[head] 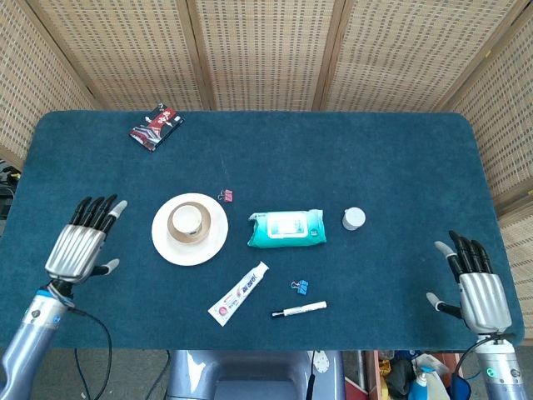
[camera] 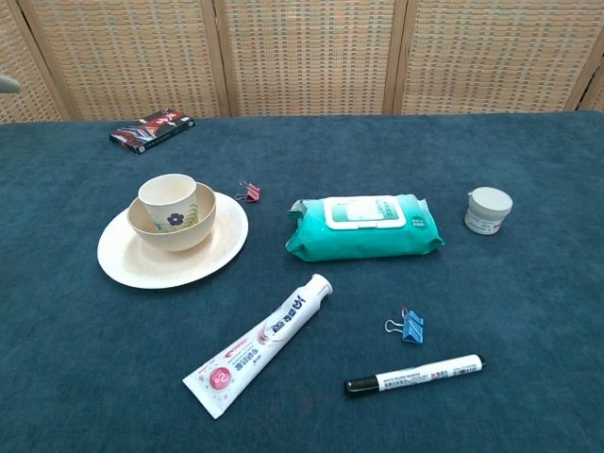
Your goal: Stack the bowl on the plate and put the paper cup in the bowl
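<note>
A cream plate (head: 213, 243) (camera: 123, 265) lies left of the table's middle. A cream bowl (camera: 193, 225) sits on it, and a paper cup (head: 188, 220) (camera: 167, 197) with a small flower print stands upright inside the bowl. My left hand (head: 79, 245) hovers open over the table's left side, well clear of the plate, fingers spread and empty. My right hand (head: 475, 283) is open near the front right corner, holding nothing. The chest view shows no more than a pale sliver at its left edge.
A teal wet-wipe pack (head: 286, 227) lies at the middle, a small white jar (head: 354, 218) to its right. A toothpaste tube (head: 238, 293), a blue binder clip (head: 301, 287) and a marker (head: 298, 310) lie near the front. A pink clip (head: 225, 196) and a dark packet (head: 156, 127) sit further back.
</note>
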